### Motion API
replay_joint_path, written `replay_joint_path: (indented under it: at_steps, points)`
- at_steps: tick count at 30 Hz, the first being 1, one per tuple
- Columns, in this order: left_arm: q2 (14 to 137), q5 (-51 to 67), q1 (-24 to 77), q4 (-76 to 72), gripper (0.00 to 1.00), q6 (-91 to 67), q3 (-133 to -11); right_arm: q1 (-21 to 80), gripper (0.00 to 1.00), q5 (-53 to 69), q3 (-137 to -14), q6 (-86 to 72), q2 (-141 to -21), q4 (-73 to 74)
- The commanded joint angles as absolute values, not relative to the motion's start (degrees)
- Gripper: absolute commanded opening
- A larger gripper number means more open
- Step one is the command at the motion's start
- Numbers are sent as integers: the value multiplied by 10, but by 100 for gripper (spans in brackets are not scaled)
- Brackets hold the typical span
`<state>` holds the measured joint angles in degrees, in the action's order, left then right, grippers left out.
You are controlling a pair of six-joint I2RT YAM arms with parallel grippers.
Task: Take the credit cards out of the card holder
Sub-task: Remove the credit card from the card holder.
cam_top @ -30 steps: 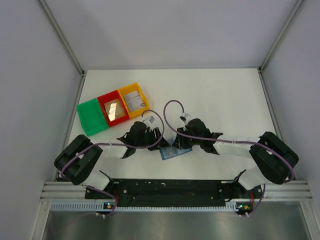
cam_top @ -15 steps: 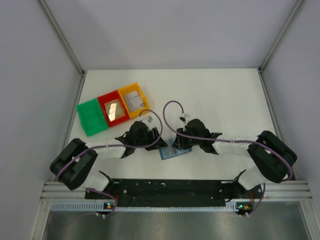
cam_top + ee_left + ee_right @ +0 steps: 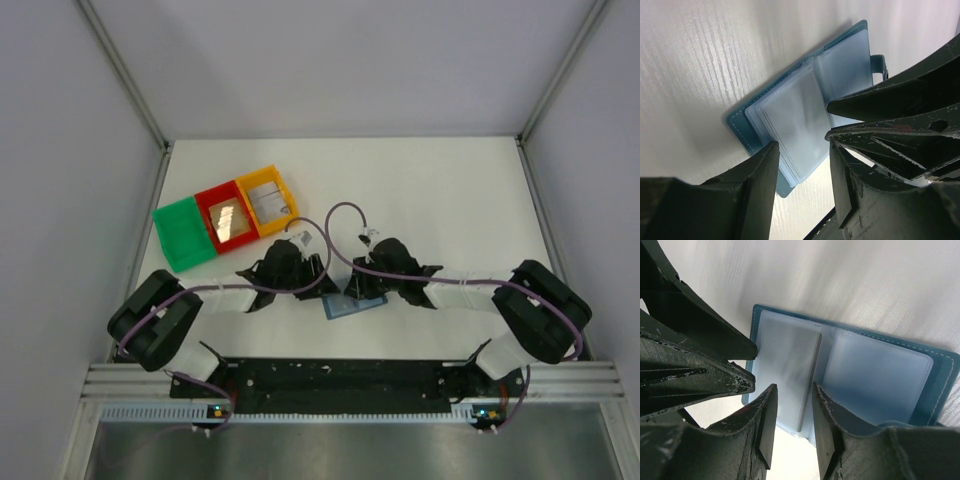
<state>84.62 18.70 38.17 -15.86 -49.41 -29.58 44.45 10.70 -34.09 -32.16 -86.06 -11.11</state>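
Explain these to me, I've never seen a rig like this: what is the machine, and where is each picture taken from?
Two robot arms are bolted at the near edge of a white table. One picture looks down from above; the other two come from cameras on the wrists, showing black fingers. The left gripper and right gripper hang open over the card holder, a blue wallet lying spread open; neither holds anything. Further left stand a green tray, red tray and yellow tray.
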Motion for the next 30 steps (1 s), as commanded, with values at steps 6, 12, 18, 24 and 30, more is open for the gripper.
replay_joint_path:
  at_steps: [6, 12, 18, 24, 30]
  points:
    - [851, 206, 395, -212, 49, -511, -317, 439, 34, 127, -327, -335, -861, -149]
    - [858, 200, 401, -219, 49, -516, -316, 436, 34, 122, -313, -336, -847, -151]
    - [787, 136, 392, -172, 49, -502, -288, 445, 40, 109, -323, -273, -798, -106]
    - [727, 99, 377, -129, 51, -466, -265, 502, 52, 31, -383, -181, -781, -19]
    - [770, 130, 375, -163, 46, -483, -262, 557, 59, -51, -406, -114, -806, -7]
